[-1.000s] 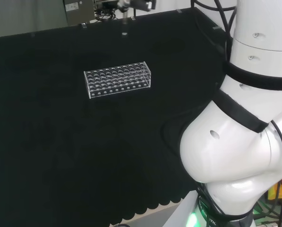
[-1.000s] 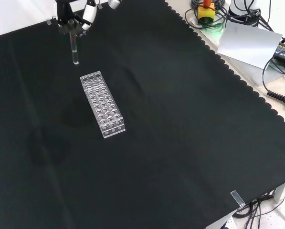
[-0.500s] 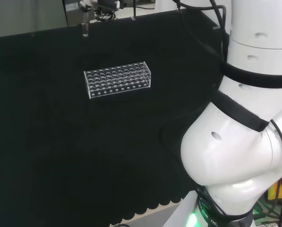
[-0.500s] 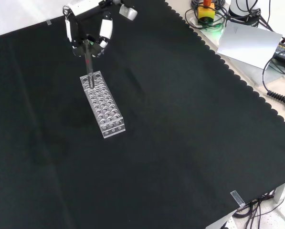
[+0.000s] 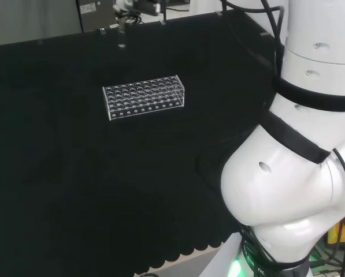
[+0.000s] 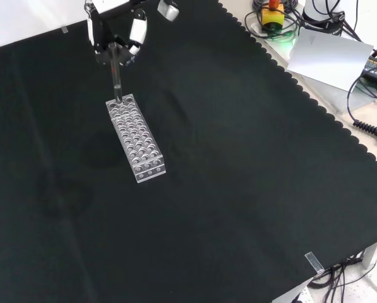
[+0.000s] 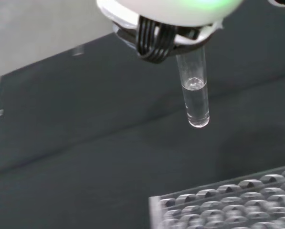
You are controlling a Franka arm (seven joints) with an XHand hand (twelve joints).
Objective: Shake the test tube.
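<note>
The hand (image 6: pixel 115 35) is high over the far end of the cloth, its fingers curled round a clear test tube (image 6: pixel 115 79) that hangs straight down. In the head view the hand (image 5: pixel 134 6) sits at the top edge and the test tube (image 5: pixel 122 34) points down beyond the rack. The wrist view shows the test tube (image 7: pixel 194 98) close up, with a little clear liquid in its rounded end, under the black fingers (image 7: pixel 154 40). A clear plastic tube rack (image 6: pixel 136 137) with several empty holes lies on the cloth below; the tube's tip is above its far end in the front view.
The arm's big white links (image 5: pixel 293 144) stand at the head view's right. Beyond the cloth's scalloped edge (image 6: pixel 314 101) in the front view lie a sheet of paper (image 6: pixel 330 57), cables and a red and yellow button box (image 6: pixel 273 14).
Over the last second the hand swung the tube left in the head view, then partway back right. In the front view it moved towards the rack and has drawn back a little.
</note>
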